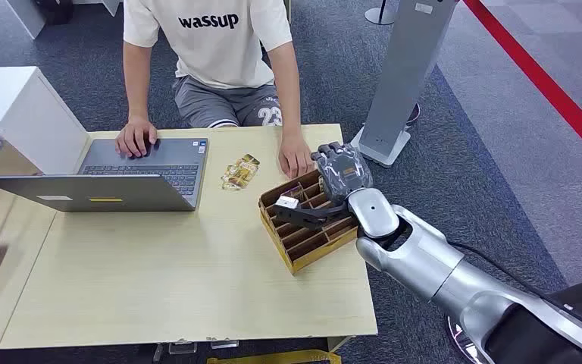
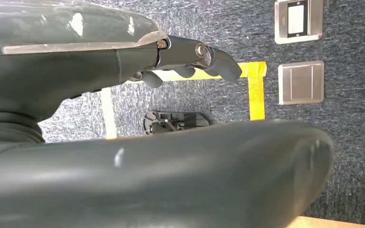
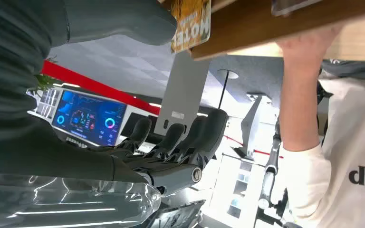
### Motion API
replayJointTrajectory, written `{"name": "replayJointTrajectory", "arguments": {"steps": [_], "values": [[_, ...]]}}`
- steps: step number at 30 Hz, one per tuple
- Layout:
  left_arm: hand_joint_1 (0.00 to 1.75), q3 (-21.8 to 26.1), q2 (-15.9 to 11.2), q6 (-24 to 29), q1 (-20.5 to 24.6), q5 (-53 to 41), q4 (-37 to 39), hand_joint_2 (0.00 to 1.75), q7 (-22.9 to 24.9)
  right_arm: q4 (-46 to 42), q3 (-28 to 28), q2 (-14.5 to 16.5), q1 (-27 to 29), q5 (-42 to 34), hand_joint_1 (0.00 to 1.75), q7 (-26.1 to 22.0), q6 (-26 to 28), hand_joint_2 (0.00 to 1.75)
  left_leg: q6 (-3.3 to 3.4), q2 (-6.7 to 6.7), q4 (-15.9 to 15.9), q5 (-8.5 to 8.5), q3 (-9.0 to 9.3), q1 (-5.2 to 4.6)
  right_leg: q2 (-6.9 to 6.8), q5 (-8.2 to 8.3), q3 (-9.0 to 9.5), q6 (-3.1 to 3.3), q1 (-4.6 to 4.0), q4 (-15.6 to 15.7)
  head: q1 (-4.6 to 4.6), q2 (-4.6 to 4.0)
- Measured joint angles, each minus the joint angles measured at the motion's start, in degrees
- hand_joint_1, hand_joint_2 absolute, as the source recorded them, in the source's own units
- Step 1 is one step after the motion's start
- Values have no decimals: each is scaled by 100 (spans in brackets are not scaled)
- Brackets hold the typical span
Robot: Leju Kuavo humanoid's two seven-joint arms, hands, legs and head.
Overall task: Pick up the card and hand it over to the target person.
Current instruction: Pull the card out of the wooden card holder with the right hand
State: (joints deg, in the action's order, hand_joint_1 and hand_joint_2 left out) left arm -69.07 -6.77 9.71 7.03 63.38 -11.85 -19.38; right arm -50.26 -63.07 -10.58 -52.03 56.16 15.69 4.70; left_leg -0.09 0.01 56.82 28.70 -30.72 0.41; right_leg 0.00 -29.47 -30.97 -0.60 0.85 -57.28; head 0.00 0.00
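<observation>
Left hand: the left hand (image 2: 190, 59) hangs beside the body over grey carpet, fingers curled loosely with nothing in them.
Right hand: the right hand (image 1: 332, 186) is over the far side of the divided tray (image 1: 303, 250), open, fingers clear of it and only the thumb close to a card.
Card: a small white card (image 1: 288, 202) stands in a compartment at the tray's far-left part, just by the thumb tip.
Handling: probably light, thin, stiff and slick; best pinched by its upper edge, flat faces between thumb and finger.
Person: the person's hand (image 1: 295, 159) rests on the table (image 1: 182, 288) just beyond the tray, the other on the laptop (image 1: 121, 178).
</observation>
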Motion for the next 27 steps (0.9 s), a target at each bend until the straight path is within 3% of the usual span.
{"name": "replayJointTrajectory", "arguments": {"steps": [18,24,27], "values": [[0,-12,-8,-5,48,-17,-11,0,14,992,-195,234,110,-190,74,-232,114,175,0,-7,-3,1,6,0,-6,-2,8,-1,0,3,0,0],[0,0,-14,0,39,-6,-11,0,11,1108,-221,264,136,-211,89,-263,119,175,0,-7,-4,-1,5,1,-7,-1,7,-1,-1,5,0,0],[0,6,-20,7,31,-3,-12,0,9,1208,-239,304,115,-252,113,-307,190,175,0,-8,0,1,3,0,-7,-3,5,-2,1,1,0,0]]}}
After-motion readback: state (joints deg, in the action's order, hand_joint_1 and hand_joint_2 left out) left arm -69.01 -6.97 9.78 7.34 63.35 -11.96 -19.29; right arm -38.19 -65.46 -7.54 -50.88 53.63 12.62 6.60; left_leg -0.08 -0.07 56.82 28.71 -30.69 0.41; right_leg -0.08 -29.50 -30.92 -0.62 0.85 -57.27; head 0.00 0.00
